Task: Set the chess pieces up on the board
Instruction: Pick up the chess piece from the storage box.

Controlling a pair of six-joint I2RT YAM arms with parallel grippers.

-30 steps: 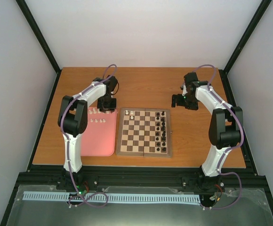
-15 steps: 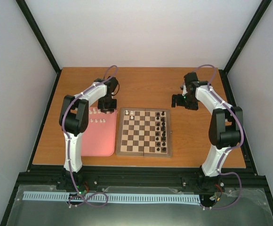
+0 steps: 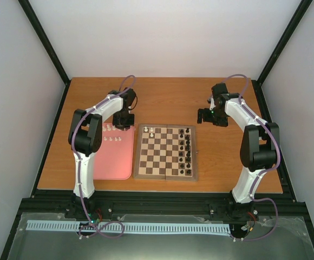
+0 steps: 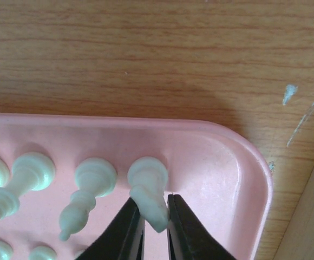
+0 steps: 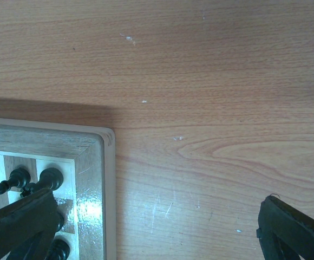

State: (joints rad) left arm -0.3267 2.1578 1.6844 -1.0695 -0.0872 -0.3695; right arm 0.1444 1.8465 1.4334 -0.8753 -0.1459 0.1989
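Your left gripper [image 4: 154, 205] is nearly closed, its two fingers [image 4: 129, 227] pinching the narrow part of one white piece [image 4: 149, 187]. That piece sits inside the pink tray [image 4: 238, 162], in the tray's corner next to the board. Its wide round end points away from the fingers, toward the tray rim just beyond.

More white pieces [image 4: 89, 187] lie in the same tray in a row on the side of the gripper away from the board, the nearest just beside the held one without touching it. Further ones show at the frame's edge, cut off.

From above, the left gripper [image 3: 123, 122] hangs over the far end of the tray [image 3: 113, 162], and the board [image 3: 166, 152] lies just beside the tray. Three white pieces [image 3: 149, 130] stand on the board's corner nearest this gripper. The black pieces [image 3: 188, 146] fill the board's opposite edge.

Your right gripper [image 5: 157, 225] is spread wide and holds nothing, with bare table [image 5: 211, 81] between its fingers. The board's framed corner [image 5: 92, 157] and a few black pieces [image 5: 35, 181] lie under its left finger.
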